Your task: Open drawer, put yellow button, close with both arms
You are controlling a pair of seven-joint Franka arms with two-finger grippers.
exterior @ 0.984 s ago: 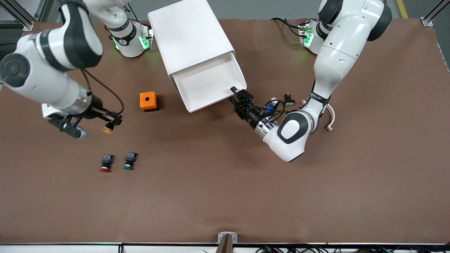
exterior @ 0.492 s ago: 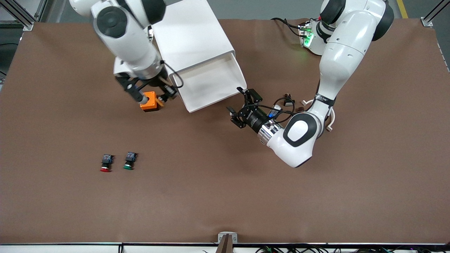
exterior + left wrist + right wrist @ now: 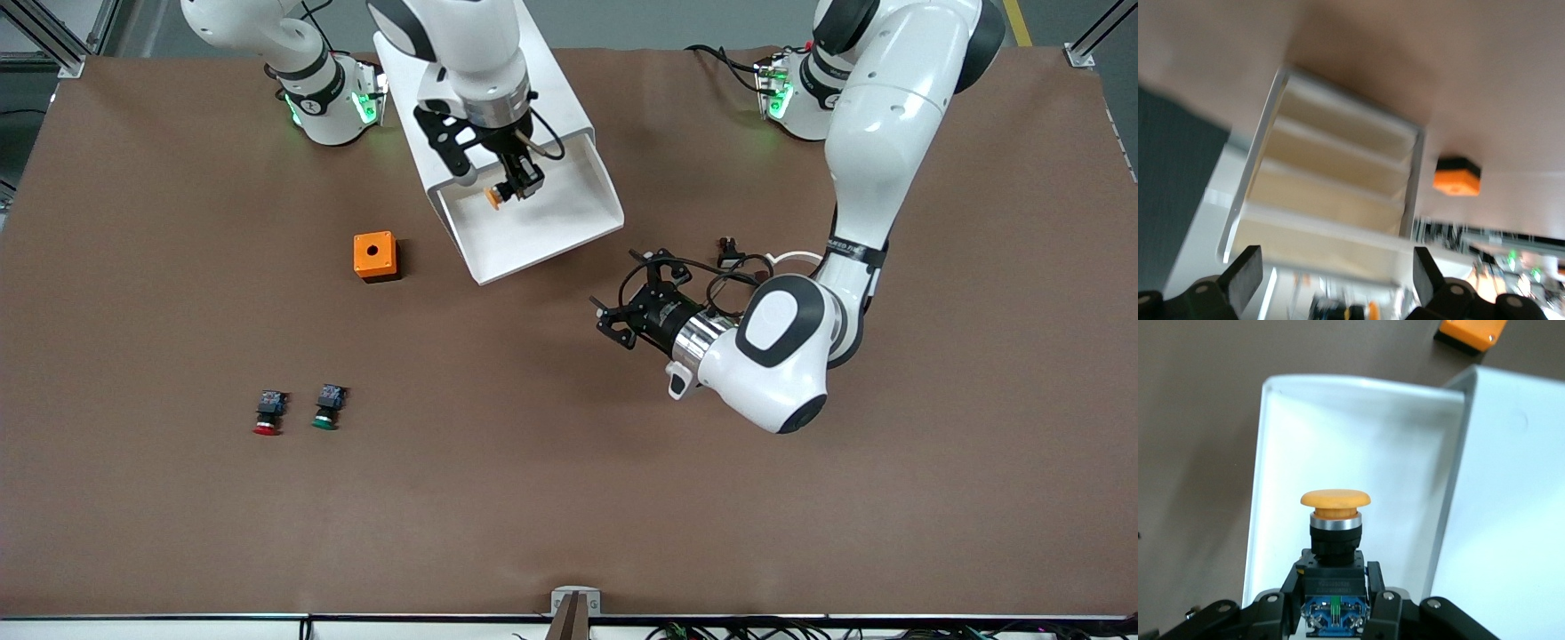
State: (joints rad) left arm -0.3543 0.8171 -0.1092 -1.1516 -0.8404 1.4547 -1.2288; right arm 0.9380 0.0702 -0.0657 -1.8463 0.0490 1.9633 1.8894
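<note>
The white drawer (image 3: 556, 233) stands pulled out of its white cabinet (image 3: 484, 89). My right gripper (image 3: 508, 190) hangs over the open drawer, shut on the black body of the yellow button (image 3: 492, 197). In the right wrist view the button's yellow cap (image 3: 1335, 499) points out over the drawer's floor (image 3: 1358, 440), with the gripper (image 3: 1333, 583) clamped on its body. My left gripper (image 3: 620, 298) is open and holds nothing, over the table near the drawer's front corner. From the left wrist view the drawer (image 3: 1338, 173) shows ahead between the wide-apart fingers (image 3: 1245, 277).
An orange box (image 3: 374, 256) with a round hole sits beside the drawer toward the right arm's end. A red-capped button (image 3: 267, 413) and a green-capped button (image 3: 326, 407) lie nearer the front camera. Small loose parts and cables (image 3: 731, 253) lie by the left arm.
The right arm has swung from beside the orange box to over the open drawer, carrying the yellow button. The left gripper let go of the drawer's front, opened and drew back.
</note>
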